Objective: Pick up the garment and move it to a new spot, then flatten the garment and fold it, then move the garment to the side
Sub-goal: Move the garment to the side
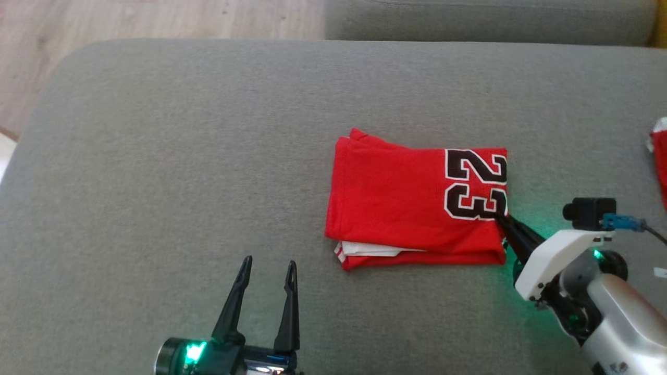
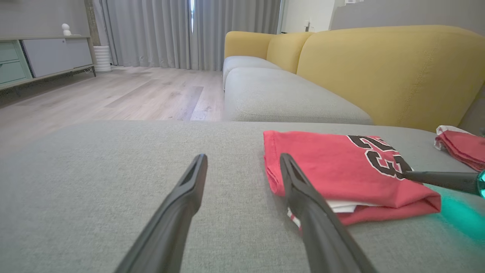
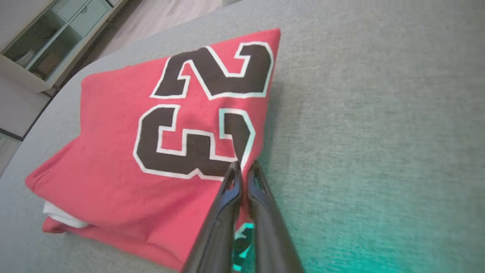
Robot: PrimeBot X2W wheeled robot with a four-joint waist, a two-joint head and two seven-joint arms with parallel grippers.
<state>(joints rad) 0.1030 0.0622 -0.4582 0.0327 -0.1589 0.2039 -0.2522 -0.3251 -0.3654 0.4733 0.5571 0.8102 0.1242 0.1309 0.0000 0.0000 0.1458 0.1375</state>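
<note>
The red garment (image 1: 411,203), folded into a flat rectangle with a black "23" on top, lies on the grey sofa cushion (image 1: 182,156) right of centre. White fabric peeks out of its near edge. My right gripper (image 1: 499,213) is shut, and its tips grip the garment's right edge beside the "3" (image 3: 189,148). In the right wrist view the gripper (image 3: 242,167) has red cloth pinched between the fingers (image 3: 223,212). My left gripper (image 1: 268,263) stands open over bare cushion, left of the garment (image 2: 341,167) and apart from it. Its right finger (image 2: 303,197) overlaps the garment's near corner in the left wrist view.
A second red and white cloth (image 1: 661,161) lies at the cushion's far right edge. Another grey seat cushion (image 1: 484,18) lies beyond, with a yellow backrest (image 2: 379,68). Wood floor (image 1: 104,26) lies off the cushion's left and far side, with a cabinet (image 2: 41,57).
</note>
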